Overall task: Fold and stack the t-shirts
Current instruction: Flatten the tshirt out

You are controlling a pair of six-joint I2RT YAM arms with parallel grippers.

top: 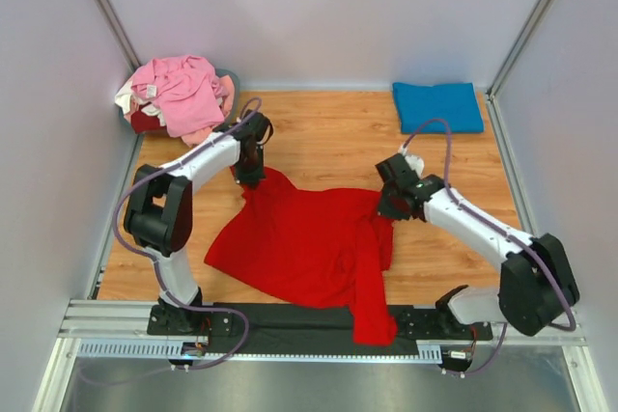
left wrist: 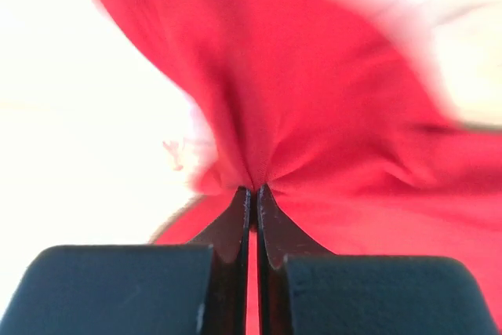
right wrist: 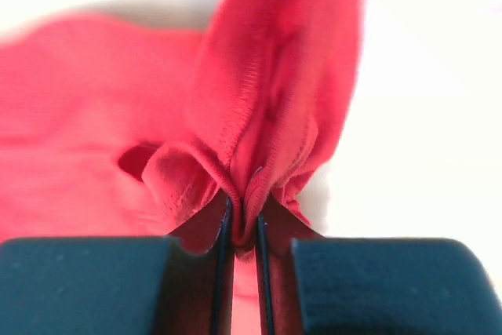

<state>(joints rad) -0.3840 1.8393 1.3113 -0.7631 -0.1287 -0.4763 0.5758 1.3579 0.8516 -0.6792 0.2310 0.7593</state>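
1. Behind the red t-shirt [top: 309, 238] and to its left lies a heap of shirts [top: 179, 94], mostly light pink with some cream. It is soft, crumpled and not folded. The left arm [top: 193, 166] passes just beside it. I judge that a wide swing of this arm can drag the heap.
2. The left gripper [left wrist: 252, 190] is at the far left corner of the red t-shirt. Its jaws are pressed fully together on a thin pinch of the red cloth. So little cloth is caught that I fear it slips out when I lift, because the knit looks smooth.
3. The red t-shirt itself lies between the two claws on the wooden table [top: 328, 132], spread out but wrinkled. Its near right part hangs over the black strip [top: 290, 320] at the near edge. This part can catch there when I pull. If the two arms do not rise evenly, the fold will come out skewed.
4. The right gripper [right wrist: 243, 202] is at the far right corner of the red t-shirt. Its jaws are almost shut on a thicker bunch, where a stitched hem and several gathered folds show. I think more than one layer is caught, so an extra layer can travel with the fold and spoil it.
5. Behind the red t-shirt and to its right, well apart from it, the blue t-shirt [top: 437, 106] lies folded as a flat, neat rectangle. I see small risk here now, only that a careless placing later can push it out of shape.
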